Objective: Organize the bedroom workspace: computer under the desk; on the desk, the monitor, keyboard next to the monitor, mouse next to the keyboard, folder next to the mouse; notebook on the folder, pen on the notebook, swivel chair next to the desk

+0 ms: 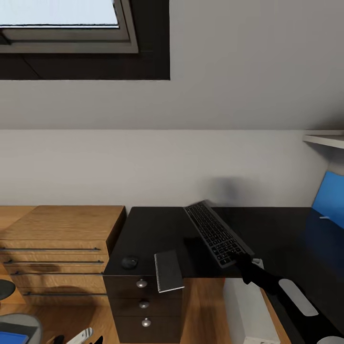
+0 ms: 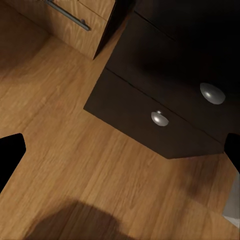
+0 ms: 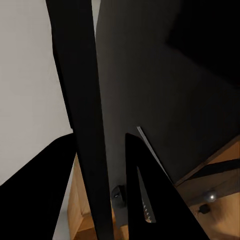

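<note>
The black keyboard (image 1: 214, 233) hangs tilted just above the black desk (image 1: 153, 229), casting a shadow on the top. My right gripper (image 1: 240, 259) is shut on its near end. In the right wrist view the keyboard (image 3: 80, 90) is an edge-on dark slab between the fingers (image 3: 150, 200). The dark mouse (image 1: 129, 262) lies at the desk's front left corner. Beside it the grey notebook (image 1: 168, 271) overhangs the front edge. At the lower left, the blue folder (image 1: 11, 338) lies on the swivel chair's grey seat (image 1: 26, 322). My left gripper (image 2: 120, 152) is open, low in front of the desk drawers (image 2: 150, 107).
A low wooden drawer unit (image 1: 57, 253) stands left of the desk. A white upright block (image 1: 246, 306) stands under the desk, right of the black drawers (image 1: 143, 303). A bright blue panel (image 1: 329, 198) rises at the far right below a white shelf (image 1: 325, 138). The floor (image 2: 75, 165) is wood.
</note>
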Robot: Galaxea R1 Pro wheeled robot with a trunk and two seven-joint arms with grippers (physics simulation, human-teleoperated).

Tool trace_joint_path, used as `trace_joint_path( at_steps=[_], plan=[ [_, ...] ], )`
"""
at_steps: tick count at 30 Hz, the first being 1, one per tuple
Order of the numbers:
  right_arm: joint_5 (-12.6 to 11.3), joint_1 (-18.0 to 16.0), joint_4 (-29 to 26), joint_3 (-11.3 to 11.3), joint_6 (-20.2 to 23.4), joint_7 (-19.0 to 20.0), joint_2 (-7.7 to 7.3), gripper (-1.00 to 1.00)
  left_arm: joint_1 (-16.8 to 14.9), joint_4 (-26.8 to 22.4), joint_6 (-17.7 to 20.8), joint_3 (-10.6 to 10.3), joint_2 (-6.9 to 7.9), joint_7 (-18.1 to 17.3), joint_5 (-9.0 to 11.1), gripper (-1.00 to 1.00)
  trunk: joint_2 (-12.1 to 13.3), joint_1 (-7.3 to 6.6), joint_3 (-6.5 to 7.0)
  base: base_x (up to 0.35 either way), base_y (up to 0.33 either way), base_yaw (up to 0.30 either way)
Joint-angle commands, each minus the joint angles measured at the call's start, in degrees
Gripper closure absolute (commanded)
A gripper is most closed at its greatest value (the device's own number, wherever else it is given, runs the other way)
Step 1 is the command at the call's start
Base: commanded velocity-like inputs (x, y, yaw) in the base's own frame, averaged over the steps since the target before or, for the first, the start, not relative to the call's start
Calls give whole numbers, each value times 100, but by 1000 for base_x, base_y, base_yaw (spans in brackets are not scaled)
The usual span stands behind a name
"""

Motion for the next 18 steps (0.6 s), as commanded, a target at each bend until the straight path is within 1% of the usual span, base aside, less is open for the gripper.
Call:
trace_joint_path(
  at_steps=[1,12,15,18],
  plan=[
    [-5,-5,18,13,6,20,-6,100,-2,-5,1,-22,7,11,59,-100,-5,0,-7,0,0,0],
    [11,-5,63,15,0,40,12,100,-2,3,-4,-19,6,8,69,-100,-5,0,-7,-1,0,0],
    [18,-5,66,17,-39,41,18,100,-2,44,-4,-29,7,8,70,-100,-5,0,-7,-158,0,0],
    [20,-5,67,17,-57,41,16,100,-2,64,-4,-33,7,4,70,-100,-5,0,-7,-267,0,0]
  ],
)
